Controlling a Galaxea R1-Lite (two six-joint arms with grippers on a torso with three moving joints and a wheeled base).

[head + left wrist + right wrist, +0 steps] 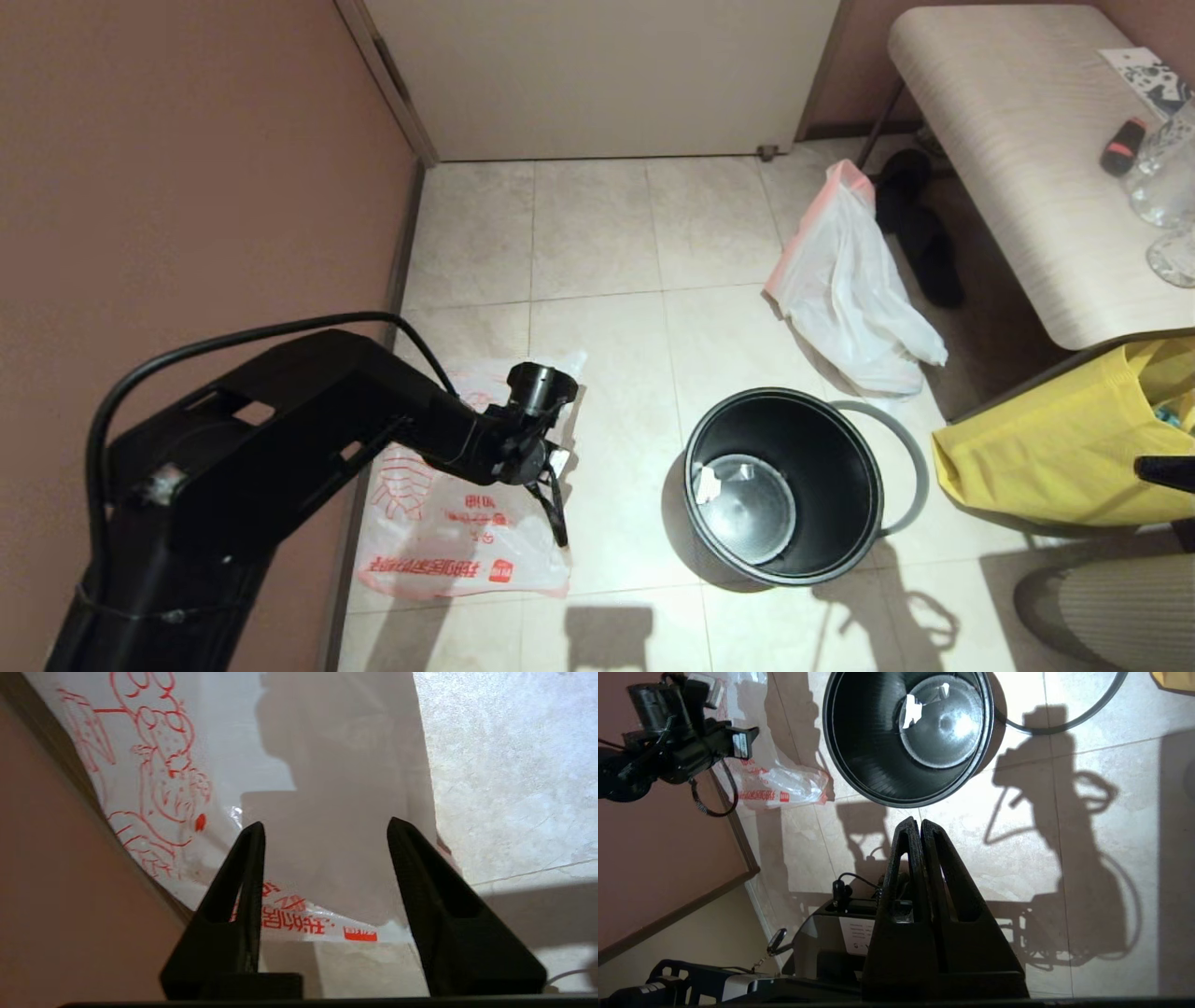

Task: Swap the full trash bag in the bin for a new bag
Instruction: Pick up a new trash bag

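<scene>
The left arm is reaching forward and down, its left gripper hanging over the new bag with jaws parted and holding nothing. The bin is standing to that gripper's right, the full trash bag lying beyond it. The right gripper is hovering with fingers pressed together, empty, the bin just ahead.

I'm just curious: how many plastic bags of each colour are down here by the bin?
White with red print: 1, the new bag
White with pink-red rim: 1, the full trash bag
Yellow: 1, the yellow bag
Total: 3

Unlined black bin, upright
</scene>
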